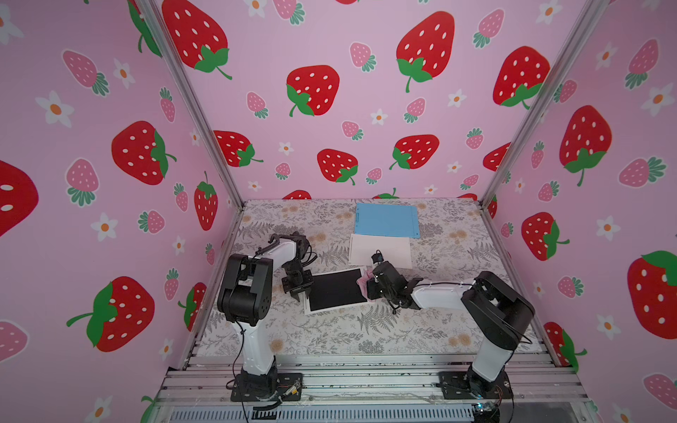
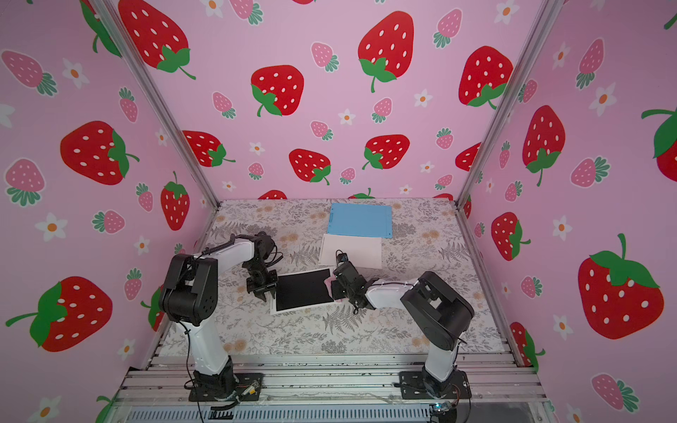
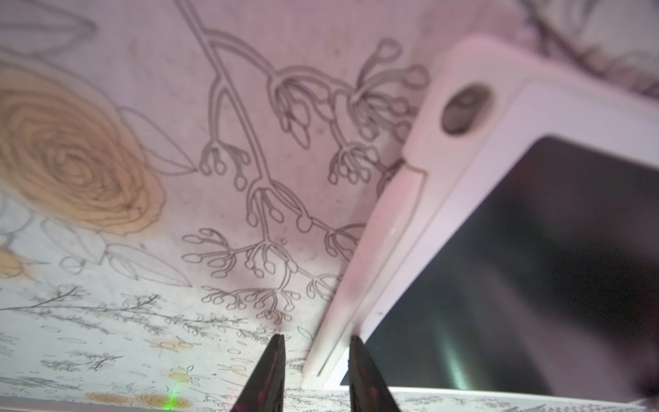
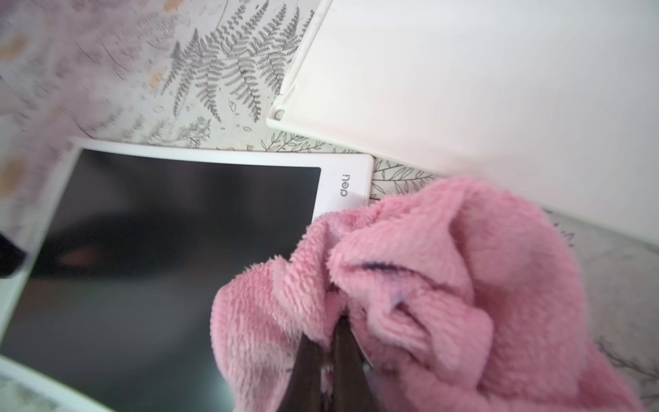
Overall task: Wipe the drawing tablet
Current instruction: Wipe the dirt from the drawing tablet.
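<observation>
1. Fingers of the right gripper (image 4: 326, 342) pinch the pink cloth (image 4: 428, 285) at the drawing tablet (image 1: 335, 289) edge, mid-worktop
2. Left gripper (image 3: 315, 374) fingers straddle the tablet's opposite edge, slightly spread
3. Wiping appears barely begun; most of the screen remains

left claw (image 3: 315, 360) straddles (jaws apart) drawing tablet (image 3: 527, 257) edge | floral tablecloth (image 3: 142, 178)

Drawing tablet (image 3: 535, 249) cut off by frame edge, pink cloth (image 1: 362, 284) mostly hidden — behind right gripper (image 1: 368, 282)
</observation>
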